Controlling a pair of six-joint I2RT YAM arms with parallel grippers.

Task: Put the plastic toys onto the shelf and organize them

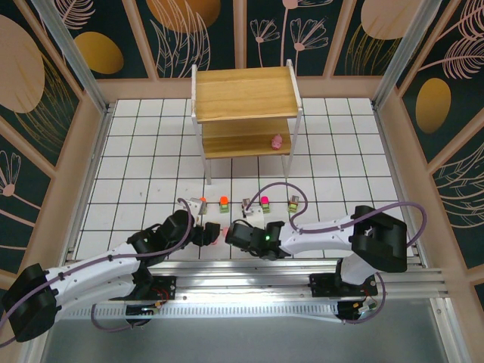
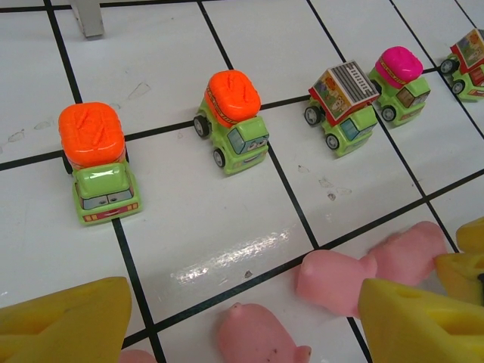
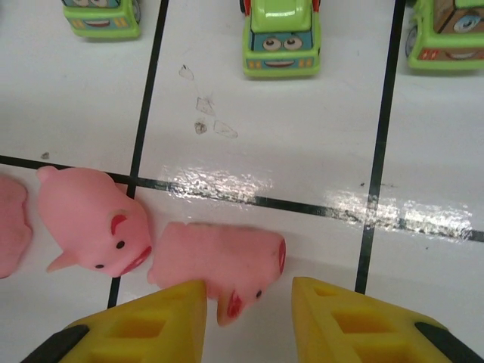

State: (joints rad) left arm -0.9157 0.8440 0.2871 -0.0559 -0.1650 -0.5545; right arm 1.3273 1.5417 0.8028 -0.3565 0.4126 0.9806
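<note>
Right wrist: right gripper (image 3: pixel 249 291) partly open, gripping nothing, toppled pig (image 3: pixel 215 261) just ahead of its jaws; best advance till they straddle its body, then close squarely.

- Shelf (image 1: pixel 243 94): top tier free; lower tier free at left, one pink pig (image 1: pixel 277 141) standing at right.
- Toy trucks (image 1: pixel 265 203): five abreast across the desk (image 1: pixel 136 174), gaps between them, lying across the straight way to the shelf.
- Desk strip between trucks and shelf legs: open.
- Pink pigs (image 3: pixel 94 219): bunched close together on the near side of the trucks.
</note>
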